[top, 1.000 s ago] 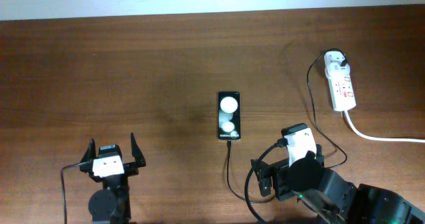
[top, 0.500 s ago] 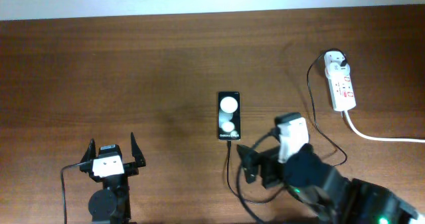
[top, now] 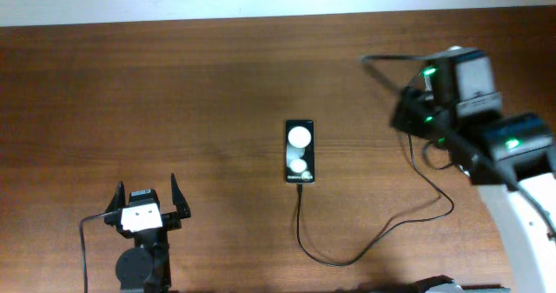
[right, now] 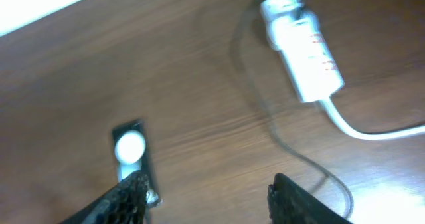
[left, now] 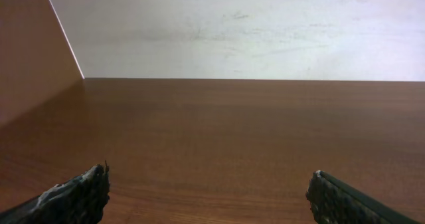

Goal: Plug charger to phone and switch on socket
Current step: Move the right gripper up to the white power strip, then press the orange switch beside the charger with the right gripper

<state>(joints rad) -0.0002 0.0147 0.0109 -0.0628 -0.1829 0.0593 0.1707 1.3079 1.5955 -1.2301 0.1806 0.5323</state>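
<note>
Overhead, the raised right arm [top: 473,102] covers the one socket [right: 305,54], and the right wrist view showing it is too blurred to read its switch. One phone [top: 299,151] lies in the middle of the surface [top: 174,84], one charger [top: 347,260] reaching its lower edge. The right fingers [right: 126,197], partly open and empty, hang above the surface with the socket well ahead; the left fingers [left: 73,197] are wide open.

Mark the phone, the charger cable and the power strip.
phone [top: 300,151], overhead view, middle of its screen, between the two white circles.
charger cable [top: 299,213], overhead view, the straight run just below the phone.
power strip [right: 307,54], right wrist view, middle of its white body.
</note>
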